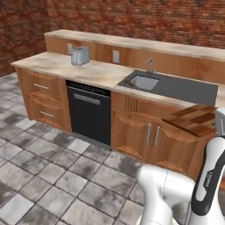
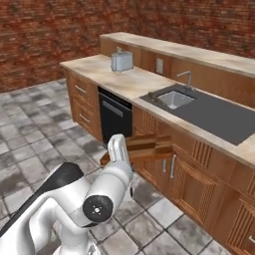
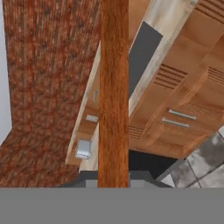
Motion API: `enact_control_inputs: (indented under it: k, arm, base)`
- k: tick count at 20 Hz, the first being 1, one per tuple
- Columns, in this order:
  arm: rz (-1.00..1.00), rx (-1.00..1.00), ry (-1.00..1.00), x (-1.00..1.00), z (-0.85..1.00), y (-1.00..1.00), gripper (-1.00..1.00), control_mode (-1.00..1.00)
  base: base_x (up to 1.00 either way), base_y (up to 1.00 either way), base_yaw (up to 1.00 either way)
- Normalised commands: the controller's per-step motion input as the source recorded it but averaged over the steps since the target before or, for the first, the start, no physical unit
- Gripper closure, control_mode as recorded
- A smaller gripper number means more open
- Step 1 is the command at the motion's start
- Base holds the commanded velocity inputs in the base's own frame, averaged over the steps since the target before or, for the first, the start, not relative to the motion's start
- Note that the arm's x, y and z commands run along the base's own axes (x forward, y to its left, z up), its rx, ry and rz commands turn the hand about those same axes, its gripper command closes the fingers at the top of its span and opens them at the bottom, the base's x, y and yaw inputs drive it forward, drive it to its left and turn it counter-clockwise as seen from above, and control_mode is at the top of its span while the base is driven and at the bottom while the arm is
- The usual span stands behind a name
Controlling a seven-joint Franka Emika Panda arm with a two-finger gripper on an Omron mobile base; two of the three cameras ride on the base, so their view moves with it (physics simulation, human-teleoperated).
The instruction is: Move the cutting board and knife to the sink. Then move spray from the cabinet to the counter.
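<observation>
Now tool (image 3: 113,183) clamps cutting board (image 1: 193,118) edge-on, held above floor nr counter (image 1: 88,70).

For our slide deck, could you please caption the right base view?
The hand carries the board above the floor, short of the sink.

The cutting board (image 1: 193,118) ran out past the right edge of the left base view, and the arm covered its near end in the right base view (image 2: 144,146). In the hand view it (image 3: 114,87) appeared edge-on, its lower end held in the gripper.
</observation>
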Motion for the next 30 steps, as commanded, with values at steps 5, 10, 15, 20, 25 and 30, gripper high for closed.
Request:
enact_control_inputs:
  k: [5, 10, 15, 20, 25, 30]
  arm:
    - [0.0, 0.0, 0.0, 0.0, 0.0, 0.0, 1.0, 1.0]
    - [0.0, 0.0, 0.0, 0.0, 0.0, 0.0, 1.0, 1.0]
    - [0.0, 0.0, 0.0, 0.0, 0.0, 0.0, 1.0, 1.0]
    - [0.0, 0.0, 0.0, 0.0, 0.0, 0.0, 1.0, 1.0]
    - [0.0, 0.0, 0.0, 0.0, 0.0, 0.0, 1.0, 1.0]
    - [0.0, 0.0, 0.0, 0.0, 0.0, 0.0, 1.0, 1.0]
  base:
    - [0.7, 0.06, -0.37]
    - [0.63, 0.09, -0.42]
    - [0.76, 0.48, -0.32]
    - [0.97, 0.57, -0.22]
    - [1.0, 0.42, -0.17]
    - [1.0, 0.18, -0.22]
